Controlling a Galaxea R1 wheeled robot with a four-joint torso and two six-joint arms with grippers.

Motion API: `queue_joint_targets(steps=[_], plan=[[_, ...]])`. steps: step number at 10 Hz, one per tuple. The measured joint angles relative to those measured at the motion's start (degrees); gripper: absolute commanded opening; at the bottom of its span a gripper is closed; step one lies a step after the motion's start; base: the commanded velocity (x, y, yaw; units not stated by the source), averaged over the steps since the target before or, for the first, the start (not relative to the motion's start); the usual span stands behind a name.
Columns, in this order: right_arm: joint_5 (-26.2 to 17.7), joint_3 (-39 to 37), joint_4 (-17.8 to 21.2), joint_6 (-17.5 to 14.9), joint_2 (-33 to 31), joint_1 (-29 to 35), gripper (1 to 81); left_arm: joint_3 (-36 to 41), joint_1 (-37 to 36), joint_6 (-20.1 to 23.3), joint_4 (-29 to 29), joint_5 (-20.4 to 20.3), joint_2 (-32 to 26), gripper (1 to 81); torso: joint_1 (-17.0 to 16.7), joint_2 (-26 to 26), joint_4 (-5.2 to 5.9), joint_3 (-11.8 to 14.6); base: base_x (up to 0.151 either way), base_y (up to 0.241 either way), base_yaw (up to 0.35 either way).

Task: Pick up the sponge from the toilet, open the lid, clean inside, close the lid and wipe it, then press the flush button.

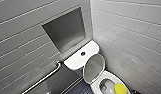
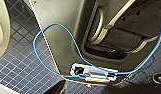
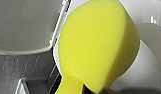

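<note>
1. The right claw [image 3: 81, 90] is clamped on the sponge [image 3: 98, 47], pinching its narrow end. The broad end juts away from the grip, so the sponge's long axis runs straight out from the claw.
2. In the head view the sponge hangs over the open bowl of the toilet [image 1: 96, 86], on the side of the bowl away from the tank [image 1: 76, 58]. I cannot tell whether it touches the ceramic.
3. The lid [image 1: 94, 68] stands raised, leaning back toward the tank, so nothing lies between the sponge and the bowl's inside.
4. The relation that matters is that the bowl's inner wall lies just beyond and below the sponge's broad end. As I judge it, cleaning calls for pressing that end down and sweeping it toward the tank side.
5. The left wrist view looks down on the dark tiled floor [image 2: 18, 62] and a blue cable [image 2: 58, 45] against the robot's own body, well apart from the bowl. The right arm is plainly the nearer one. I cannot tell how the left claw stands.
</note>
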Motion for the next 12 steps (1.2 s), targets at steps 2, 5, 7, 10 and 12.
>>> queue_joint_targets(steps=[2, 5, 7, 10, 12], plan=[[-3.9, -2.0, 0.3, 0.1, 2.6, 5.0, 1.0, 0.0, 0.0, 0.0, 0.0, -0.1, 0.0, 81.1, 0.0, 0.0, 0.00, 0.0, 0.000, 0.000, 0.000], [-9.9, -11.3, 0.3, 0.2, 9.5, 8.9, 1.0, 0.0, 0.0, 0.0, 0.0, 0.1, 0.1, 81.1, 0.0, 0.0, -0.02, 0.0, 0.000, 0.000, 0.000], [-11.6, -18.1, 0.3, 0.2, 15.0, 9.5, 1.0, 0.0, 0.0, 0.0, 0.0, 0.3, 0.1, 81.1, 0.0, 0.0, -0.02, 0.0, 0.000, 0.000, 0.000], [-12.5, -29.2, 0.2, 0.2, 23.5, 9.9, 1.0, 0.0, 0.0, 0.0, 0.0, 0.4, 0.1, 81.1, 0.0, 0.0, -0.02, -0.1, 0.000, 0.000, 0.000], [-12.7, -38.6, 0.2, 0.5, 28.8, 9.9, 1.0, 0.0, 0.0, 0.0, -0.1, 0.4, -0.2, 81.1, 0.0, 0.0, -0.02, -0.1, 0.000, 0.000, 0.000]])
